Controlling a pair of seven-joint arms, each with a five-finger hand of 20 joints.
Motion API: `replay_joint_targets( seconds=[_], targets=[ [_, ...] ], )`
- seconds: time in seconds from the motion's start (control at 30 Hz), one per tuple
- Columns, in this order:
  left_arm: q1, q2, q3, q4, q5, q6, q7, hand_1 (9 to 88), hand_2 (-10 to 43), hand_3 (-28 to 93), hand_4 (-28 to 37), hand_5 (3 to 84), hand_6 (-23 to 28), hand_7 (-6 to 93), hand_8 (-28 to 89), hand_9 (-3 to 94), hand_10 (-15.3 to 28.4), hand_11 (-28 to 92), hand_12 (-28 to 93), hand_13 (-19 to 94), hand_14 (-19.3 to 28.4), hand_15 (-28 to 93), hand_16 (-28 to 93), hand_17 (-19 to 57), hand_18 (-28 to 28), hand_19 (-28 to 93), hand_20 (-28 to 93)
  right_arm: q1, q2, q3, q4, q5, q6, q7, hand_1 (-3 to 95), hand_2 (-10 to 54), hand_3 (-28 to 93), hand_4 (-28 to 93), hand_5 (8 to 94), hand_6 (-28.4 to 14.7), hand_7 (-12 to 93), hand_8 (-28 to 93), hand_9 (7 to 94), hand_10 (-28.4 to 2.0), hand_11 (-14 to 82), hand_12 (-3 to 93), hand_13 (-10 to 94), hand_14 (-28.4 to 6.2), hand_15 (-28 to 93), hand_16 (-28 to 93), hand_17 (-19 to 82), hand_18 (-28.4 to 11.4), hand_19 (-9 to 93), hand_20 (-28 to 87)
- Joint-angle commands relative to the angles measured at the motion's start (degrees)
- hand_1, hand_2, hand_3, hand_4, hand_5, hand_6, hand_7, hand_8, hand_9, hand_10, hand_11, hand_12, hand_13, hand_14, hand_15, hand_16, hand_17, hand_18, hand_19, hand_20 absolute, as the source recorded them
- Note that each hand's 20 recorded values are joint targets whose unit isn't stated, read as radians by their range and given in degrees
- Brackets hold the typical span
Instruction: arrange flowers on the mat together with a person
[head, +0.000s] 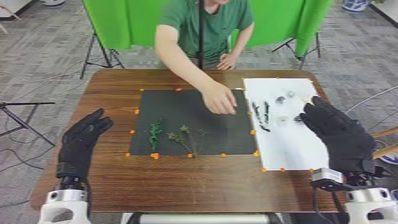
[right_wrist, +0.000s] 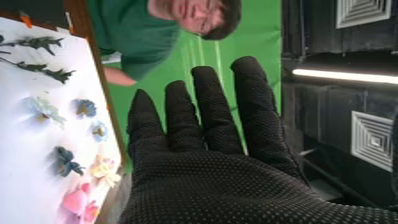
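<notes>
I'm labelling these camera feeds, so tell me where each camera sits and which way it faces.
Head view: on the robot's head, facing forward and down at the table; in it, the left hand, the right hand and a person's hand over the mat.
Right wrist view: on the right wrist, facing along the open right hand, past the sheet, towards the person.
Shared: right hand, sheet, person.

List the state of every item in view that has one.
left hand: open, empty
right hand: open, fingers straight
person's hand: reaching over mat, grip unclear
dark mat: flat, orange tape at edges
leafy stem: lying on mat, left side
white sheet: flat, right of mat
pink flower: lying on sheet, unarranged
</notes>
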Motion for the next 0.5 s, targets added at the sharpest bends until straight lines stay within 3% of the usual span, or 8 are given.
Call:
replay_joint_targets(
  seconds=[0.03, 0.5],
  targets=[
    [1.21, -0.59, -0.22, -0.05, -0.35, -0.31, 0.08, 31.9, -9.5, 67, -19.3, 46.2, 2.3, 14.0, -7, 45.8, 13.2, 17, 13, 39, 16.3, 14, 3, 9.5, 10.7, 3, 20, -0.31, -1.19, 0.09, -0.01, -1.55, 0.13, 0.51, 6.6, -8.1, 73, -18, 44.3, -2.4, 6, -8, 39.8, -14.7, 4.0, 9.1, 27, -11.3, 8, 5, 15, -13.4, 1, 21],
    [0.59, -0.68, -0.17, 0.22, -0.15, -1.07, -0.57, 32.2, -9.5, 67, -19.5, 46.0, 2.2, 14.2, -7, 45.8, 13.1, 17, 13, 39, 16.1, 13, 3, 9.6, 10.6, 2, 20, 0.11, -1.33, -0.43, -0.14, -3.56, 0.51, 1.9, 8.1, -8.4, 73, -18, 44.7, -2.8, 7, -8, 40.0, -14.7, 4.0, 9.3, 28, -11.9, 9, 4, 16, -13.7, 1, 21]
  ],
)
